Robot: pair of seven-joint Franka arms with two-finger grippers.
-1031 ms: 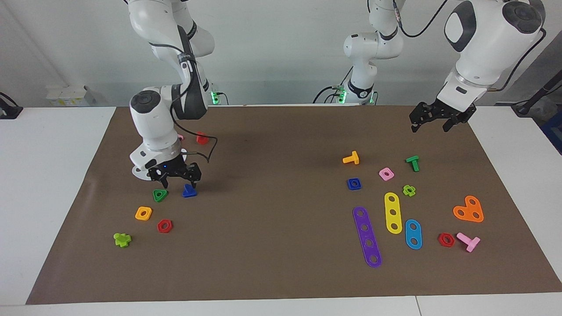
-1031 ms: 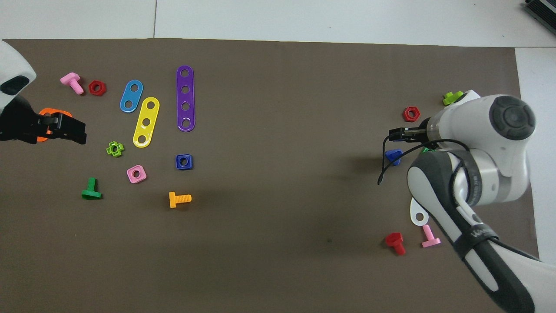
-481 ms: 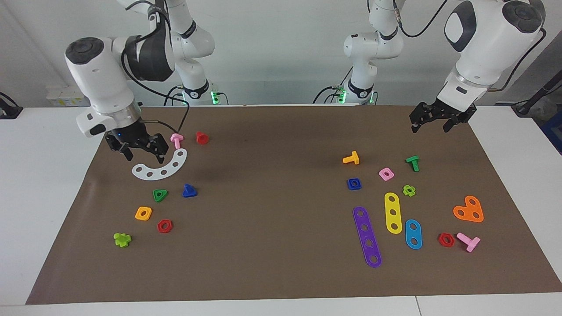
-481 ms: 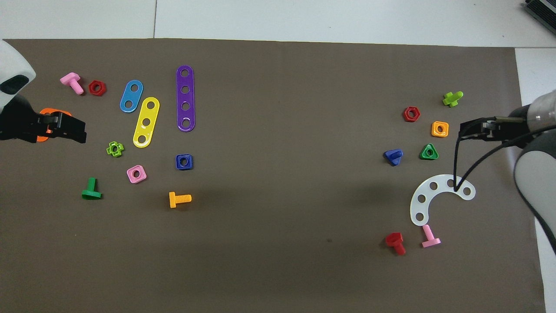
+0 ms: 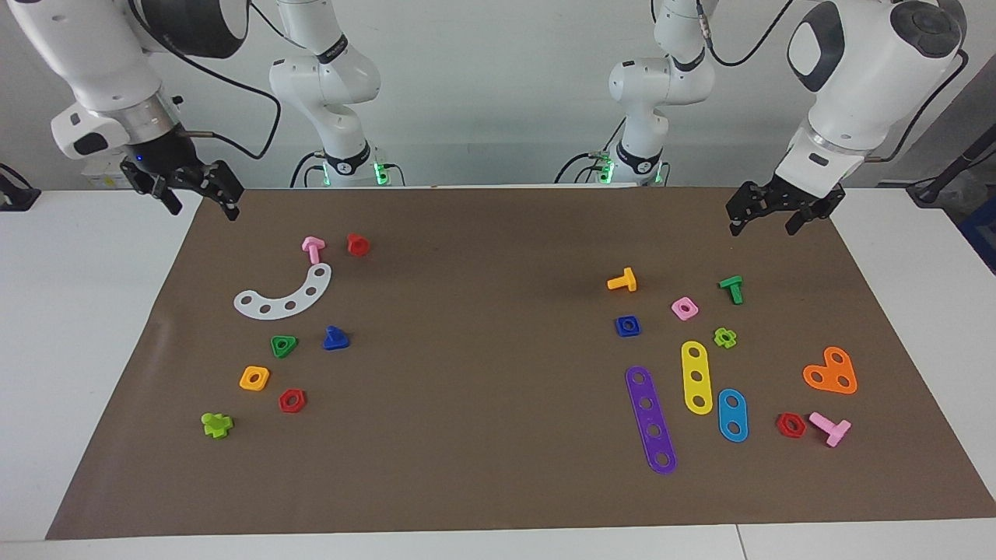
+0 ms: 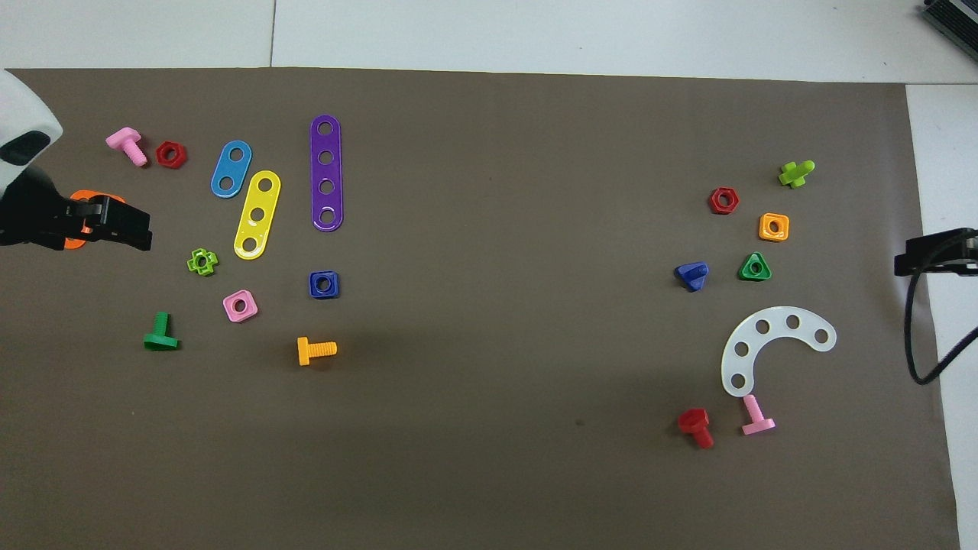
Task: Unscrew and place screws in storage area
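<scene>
The dark blue triangular-headed screw (image 5: 335, 339) lies free on the brown mat (image 5: 482, 373), head down and stub shaft up, at the right arm's end of the table. It sits just beside the green triangular nut (image 5: 284, 346), and farther from the robots than the white curved strip (image 5: 284, 296).

Right gripper (image 5: 197, 196): raised by the middle of the mat's side edge at the right arm's end, well apart from the screw – fingers spread, nothing between them. In the overhead view only its tip (image 6: 936, 253) shows at the mat's edge.

Left gripper (image 5: 764, 217): hangs about midway along the mat's side at the left arm's end, farther from the robots than the green screw (image 5: 731, 288) – fingers spread, empty. This arm waits.

Other screws on the mat:
- pink screw (image 5: 313, 248) and red screw (image 5: 358, 244), beside the strip's end nearest the robots
- orange screw (image 5: 622, 281), near the dark blue square nut (image 5: 627, 326)
- second pink screw (image 5: 831, 428), touching the red hex nut (image 5: 790, 425) or just beside it
</scene>
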